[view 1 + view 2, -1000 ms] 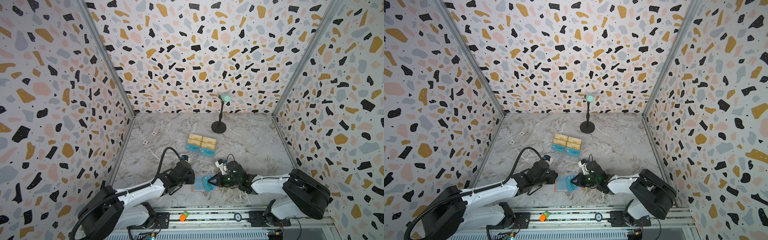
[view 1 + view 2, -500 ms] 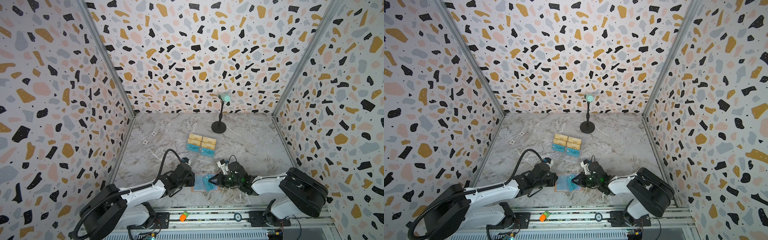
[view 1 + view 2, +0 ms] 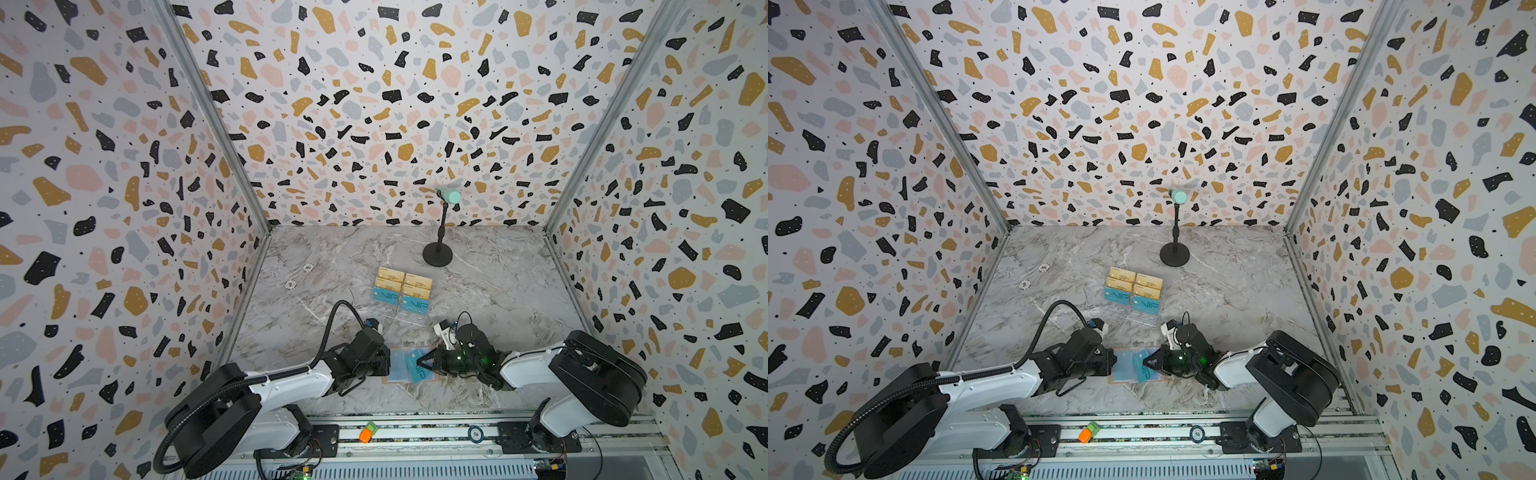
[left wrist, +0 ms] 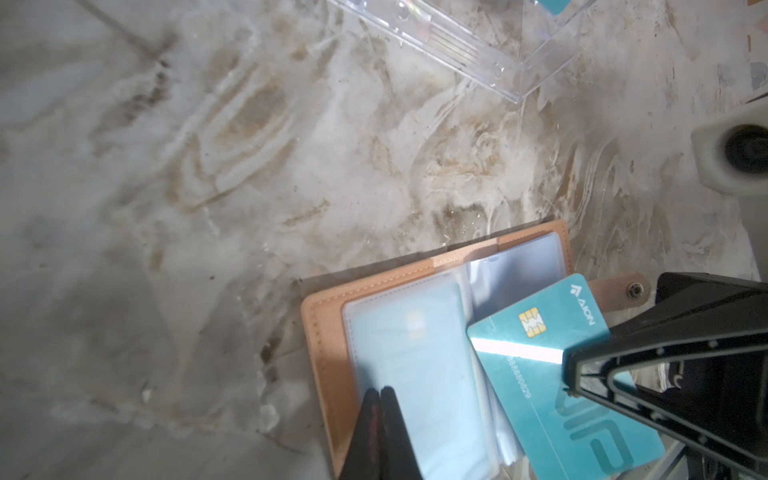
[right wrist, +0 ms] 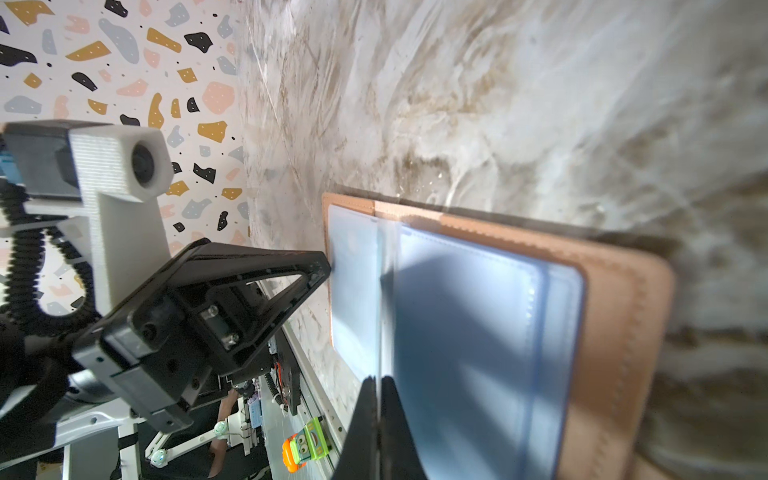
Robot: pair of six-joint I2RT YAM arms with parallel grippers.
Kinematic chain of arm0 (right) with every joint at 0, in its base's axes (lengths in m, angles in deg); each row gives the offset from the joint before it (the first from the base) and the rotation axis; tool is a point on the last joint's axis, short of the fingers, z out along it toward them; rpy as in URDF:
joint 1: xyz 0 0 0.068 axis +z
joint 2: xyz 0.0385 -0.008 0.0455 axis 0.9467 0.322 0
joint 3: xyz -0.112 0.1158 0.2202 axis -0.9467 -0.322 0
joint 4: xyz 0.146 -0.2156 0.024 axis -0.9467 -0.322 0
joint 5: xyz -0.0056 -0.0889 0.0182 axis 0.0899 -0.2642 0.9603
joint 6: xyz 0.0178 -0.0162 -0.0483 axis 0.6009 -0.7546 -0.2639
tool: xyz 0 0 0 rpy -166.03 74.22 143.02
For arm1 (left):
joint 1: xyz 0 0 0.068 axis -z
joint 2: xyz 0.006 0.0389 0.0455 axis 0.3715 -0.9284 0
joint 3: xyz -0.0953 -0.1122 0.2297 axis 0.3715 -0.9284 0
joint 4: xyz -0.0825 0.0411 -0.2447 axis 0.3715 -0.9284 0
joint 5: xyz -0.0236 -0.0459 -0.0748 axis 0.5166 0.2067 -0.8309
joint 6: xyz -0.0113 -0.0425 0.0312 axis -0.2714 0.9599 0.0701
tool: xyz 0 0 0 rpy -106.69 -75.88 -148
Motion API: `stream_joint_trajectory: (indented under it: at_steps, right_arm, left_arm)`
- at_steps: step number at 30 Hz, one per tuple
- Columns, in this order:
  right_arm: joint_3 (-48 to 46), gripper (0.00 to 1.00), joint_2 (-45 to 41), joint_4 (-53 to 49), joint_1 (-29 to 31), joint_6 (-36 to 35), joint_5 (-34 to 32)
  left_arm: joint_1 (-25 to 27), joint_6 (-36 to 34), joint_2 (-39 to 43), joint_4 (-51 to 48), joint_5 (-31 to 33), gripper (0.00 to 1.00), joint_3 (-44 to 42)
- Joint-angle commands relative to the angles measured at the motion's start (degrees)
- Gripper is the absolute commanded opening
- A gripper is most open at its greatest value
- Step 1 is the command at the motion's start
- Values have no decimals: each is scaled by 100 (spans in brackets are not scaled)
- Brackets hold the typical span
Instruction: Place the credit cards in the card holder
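Note:
The salmon-pink card holder (image 3: 398,369) (image 3: 1122,370) lies open on the table's front middle, clear sleeves up. My left gripper (image 3: 388,365) (image 4: 380,390) is shut. Its tips rest on the left page's sleeve, near the pink rim (image 4: 324,332). My right gripper (image 3: 419,362) (image 5: 378,380) is shut on a teal VIP card (image 4: 540,332) (image 3: 1142,369), held slanted over the holder's right page (image 5: 615,311). That card appears edge-on in the right wrist view. More credit cards (image 3: 403,291) (image 3: 1133,291), gold and teal, stand in the rack behind.
The clear acrylic rack (image 4: 457,41) sits just beyond the holder. A black stand with a green tip (image 3: 437,253) is at the back. Two small white rings (image 3: 307,267) lie left of the rack. An orange-green toy (image 3: 367,431) sits on the front rail.
My left jaws have closed the last bit and the left gripper has edged slightly toward the front. The right gripper keeps the teal card in almost the same place.

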State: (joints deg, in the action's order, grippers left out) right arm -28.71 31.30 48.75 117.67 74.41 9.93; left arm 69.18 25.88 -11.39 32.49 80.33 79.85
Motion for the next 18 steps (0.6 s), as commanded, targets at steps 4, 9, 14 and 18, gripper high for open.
stream_joint_trajectory:
  at_steps: [4,9,14,18]
  right_arm:
    - [-1,0,113,195,-42,-39,106]
    - [14,0,271,310,-65,-69,169]
    - [29,0,450,482,-119,-104,259]
    - [27,0,569,708,-126,-37,294]
  left_arm:
    - [35,52,6,140,32,0,-145]
    - [35,78,33,154,24,0,-196]
    - [35,109,89,148,42,0,-225]
    - [35,133,112,165,44,0,-244]
